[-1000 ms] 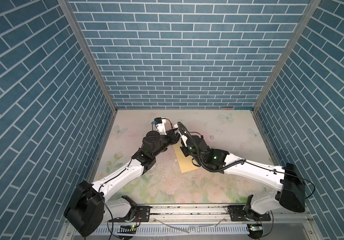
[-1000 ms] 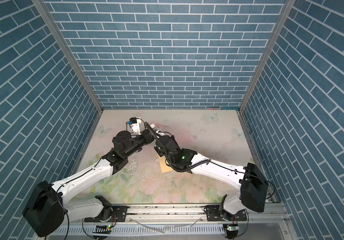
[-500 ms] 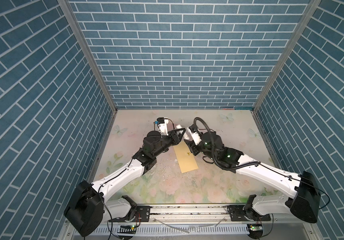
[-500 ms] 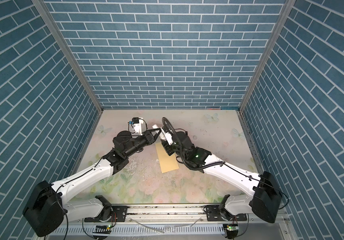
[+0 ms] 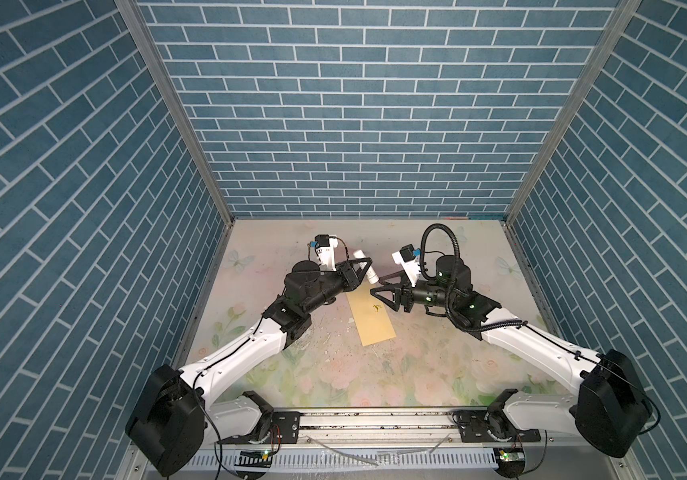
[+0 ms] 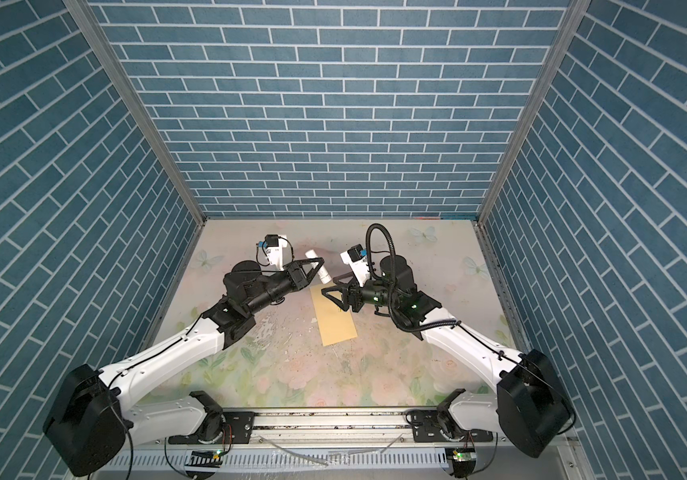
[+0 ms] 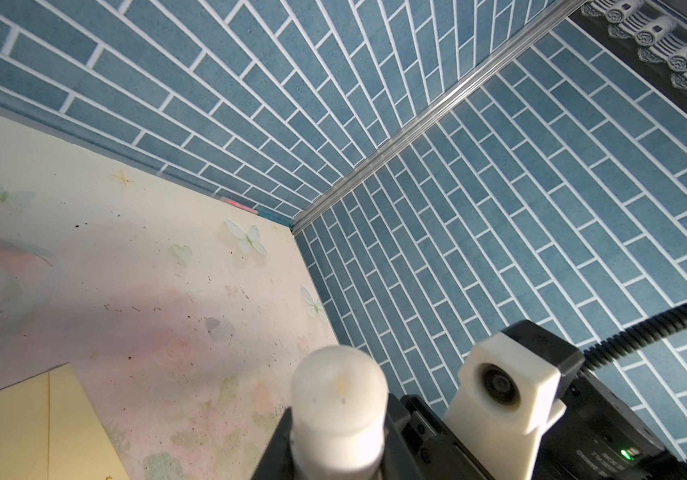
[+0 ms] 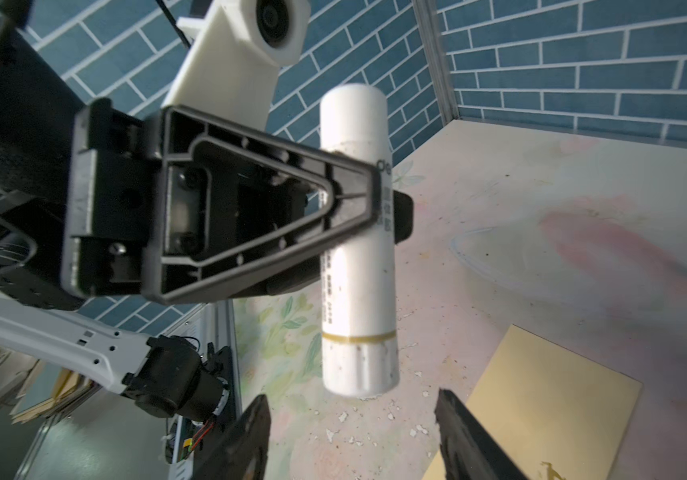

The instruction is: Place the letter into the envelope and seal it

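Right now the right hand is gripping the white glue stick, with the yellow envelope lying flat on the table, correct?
No. The left hand grips the glue stick; the right hand is open, as the right wrist view shows. The envelope does lie flat on the table.

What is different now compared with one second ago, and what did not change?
The right gripper opened its jaws, apparently letting go of the white glue stick, and drew back to the right, away from the left gripper. The left gripper stayed shut on the glue stick, and the yellow envelope lay where it was on the table.
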